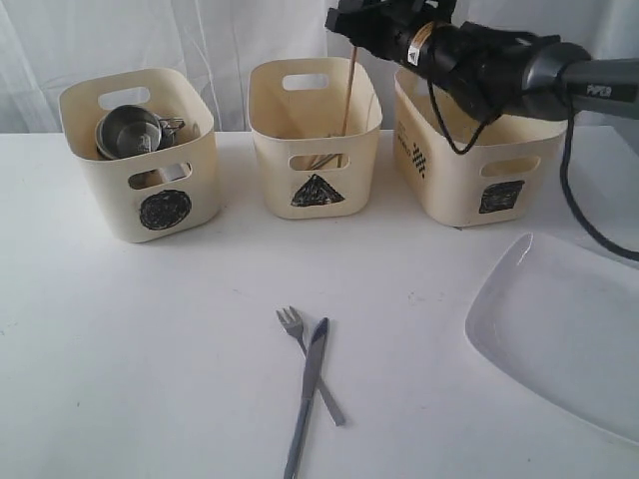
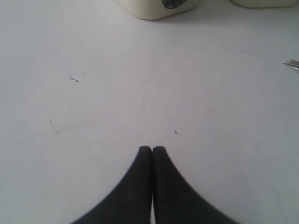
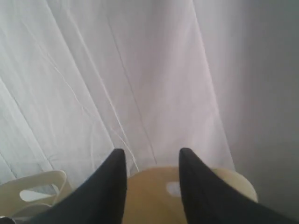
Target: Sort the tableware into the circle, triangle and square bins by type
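Observation:
My right gripper (image 1: 339, 22) hangs open over the triangle bin (image 1: 315, 150), with nothing between its fingers (image 3: 153, 156). Just below it a wooden chopstick (image 1: 349, 95) stands leaning inside that bin. Steel mugs (image 1: 130, 130) lie in the circle bin (image 1: 140, 160). The square bin (image 1: 479, 165) sits under the right arm. A fork (image 1: 300, 339) and a knife (image 1: 308, 394) lie crossed on the table at the front. The large white plate (image 1: 569, 334) rests at the right. My left gripper (image 2: 152, 148) is shut and empty, low over bare table; the exterior view does not show it.
The three bins stand in a row at the back of the white table (image 1: 150, 349), before a white curtain (image 3: 117, 70). The right arm's black cable (image 1: 569, 190) hangs down beside the square bin. The left wrist view catches the circle bin's base (image 2: 154, 7) and the fork's tines (image 2: 293, 64).

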